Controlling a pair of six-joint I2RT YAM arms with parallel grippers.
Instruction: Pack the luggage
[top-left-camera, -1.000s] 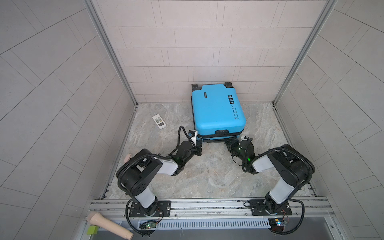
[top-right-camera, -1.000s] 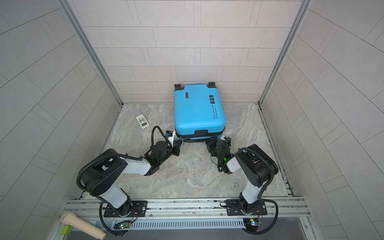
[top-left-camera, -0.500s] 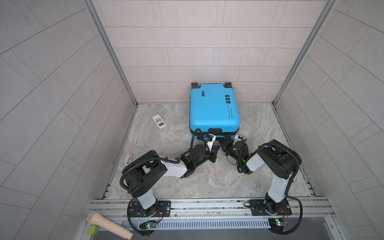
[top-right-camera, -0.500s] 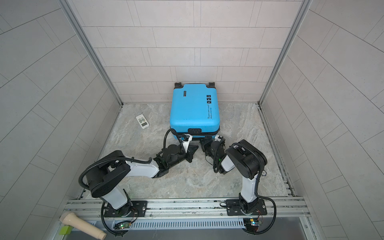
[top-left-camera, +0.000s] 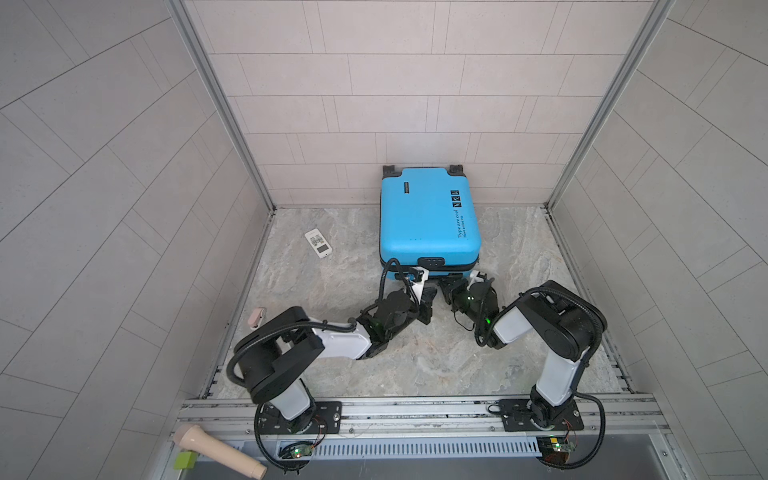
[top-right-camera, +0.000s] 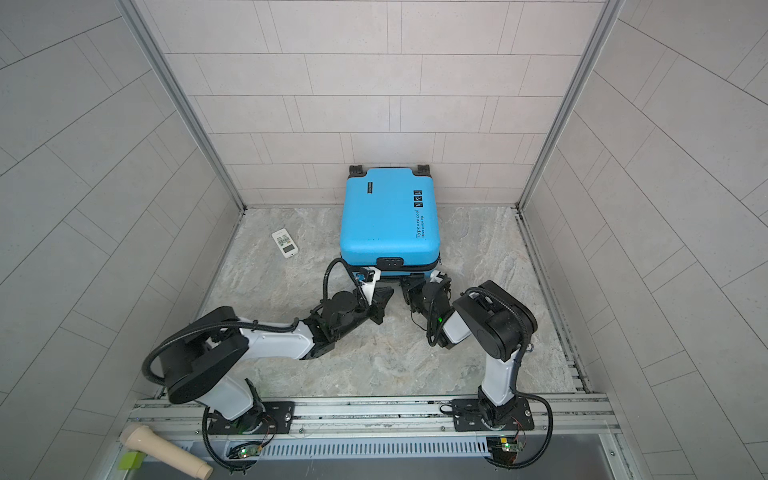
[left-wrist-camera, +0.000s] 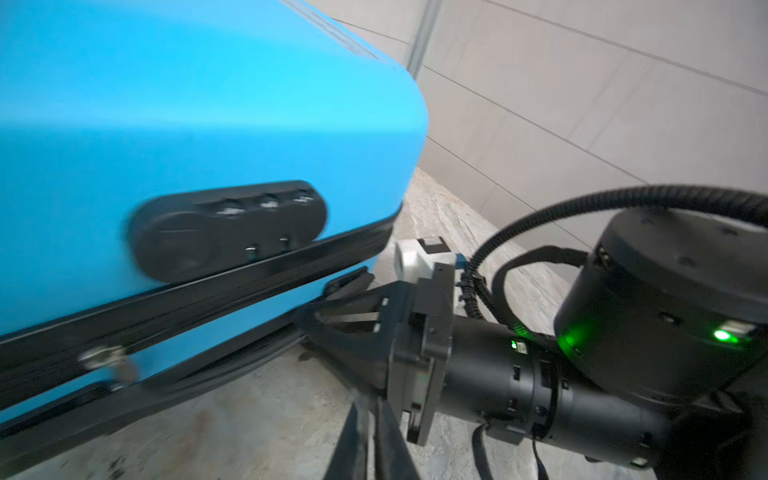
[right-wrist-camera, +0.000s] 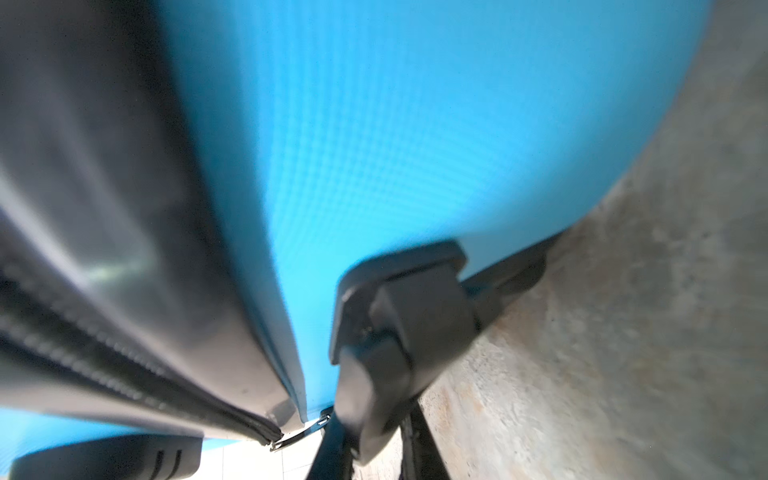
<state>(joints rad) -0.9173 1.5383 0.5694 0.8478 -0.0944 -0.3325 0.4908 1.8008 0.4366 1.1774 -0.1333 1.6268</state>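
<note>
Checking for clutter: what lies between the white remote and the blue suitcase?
Nothing: only bare floor separates the remote from the suitcase, as both top views show.

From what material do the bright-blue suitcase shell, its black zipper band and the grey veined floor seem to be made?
Bright-blue suitcase shell: probably hard plastic, matte, fine grid texture in the right wrist view. Black zipper band: likely fabric tape with small teeth. Grey veined floor: looks like stone or a stone-print sheet; cannot tell which.
</note>
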